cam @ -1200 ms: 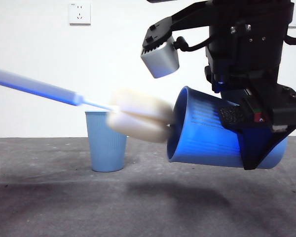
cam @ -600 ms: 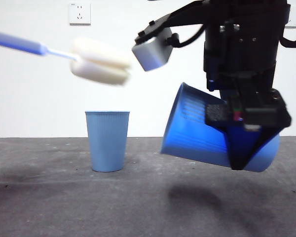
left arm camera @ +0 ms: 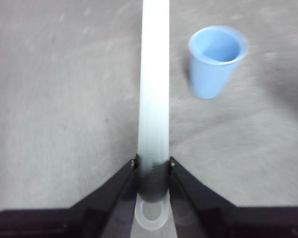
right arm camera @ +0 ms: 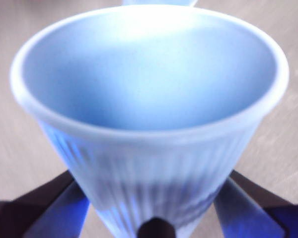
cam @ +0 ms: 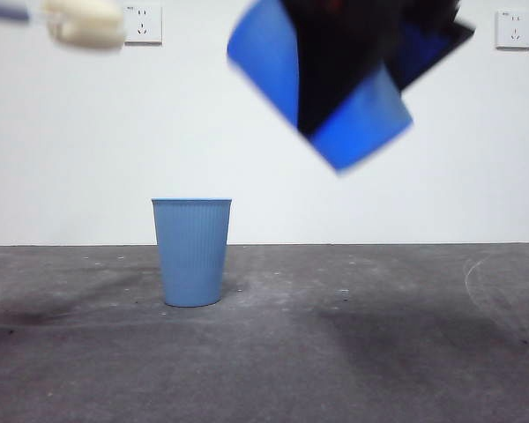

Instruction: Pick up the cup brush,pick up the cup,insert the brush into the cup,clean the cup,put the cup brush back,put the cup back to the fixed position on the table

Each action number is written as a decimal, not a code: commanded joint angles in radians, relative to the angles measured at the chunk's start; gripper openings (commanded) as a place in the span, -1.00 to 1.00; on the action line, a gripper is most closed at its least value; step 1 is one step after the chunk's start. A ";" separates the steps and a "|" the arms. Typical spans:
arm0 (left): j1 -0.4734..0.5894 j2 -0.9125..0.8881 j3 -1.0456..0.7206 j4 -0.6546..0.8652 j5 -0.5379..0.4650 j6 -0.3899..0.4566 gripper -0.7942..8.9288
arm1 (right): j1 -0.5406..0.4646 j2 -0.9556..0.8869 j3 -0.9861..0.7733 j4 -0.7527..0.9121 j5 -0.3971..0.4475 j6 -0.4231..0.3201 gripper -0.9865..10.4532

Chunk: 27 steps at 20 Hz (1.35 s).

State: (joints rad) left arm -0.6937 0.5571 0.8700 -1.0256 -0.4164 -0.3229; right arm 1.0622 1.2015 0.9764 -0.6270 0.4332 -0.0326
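high above the worktop (cam: 353, 352), at about 1 o'clock in the front view, the right claw (cam: 353, 62) carries the cup (cam: 357, 132) tilted and blurred, mouth toward 10 o'clock; its jaws pinch the ribbed wall from both sides. at 11 o'clock the cup brush (cam: 84, 22) hangs clear of the cup, sponge head by the wall socket (cam: 143, 24). the left claw (left arm camera: 153, 171) is clamped on its pale handle. a second cup (cam: 191, 251) stands upright on the worktop, well below both.

white wall (cam: 247, 115), two power sockets (cam: 142, 24)
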 commanded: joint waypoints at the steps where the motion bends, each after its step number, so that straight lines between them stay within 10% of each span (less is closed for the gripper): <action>1: 0.009 0.011 -0.109 0.125 -0.008 -0.124 -0.86 | 0.004 -0.081 0.003 0.032 0.000 0.080 -0.86; 18: 0.238 0.721 -0.221 0.821 0.176 -0.152 -0.85 | 0.005 -0.439 0.003 -0.080 0.005 0.140 -0.86; 27: 0.287 0.866 -0.221 0.895 0.184 -0.075 -0.85 | 0.005 -0.446 0.003 -0.082 0.012 0.145 -0.86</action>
State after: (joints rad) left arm -0.4084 1.4200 0.6552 -0.1383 -0.2295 -0.4183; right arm 1.0660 0.7559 0.9764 -0.7177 0.4416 0.0982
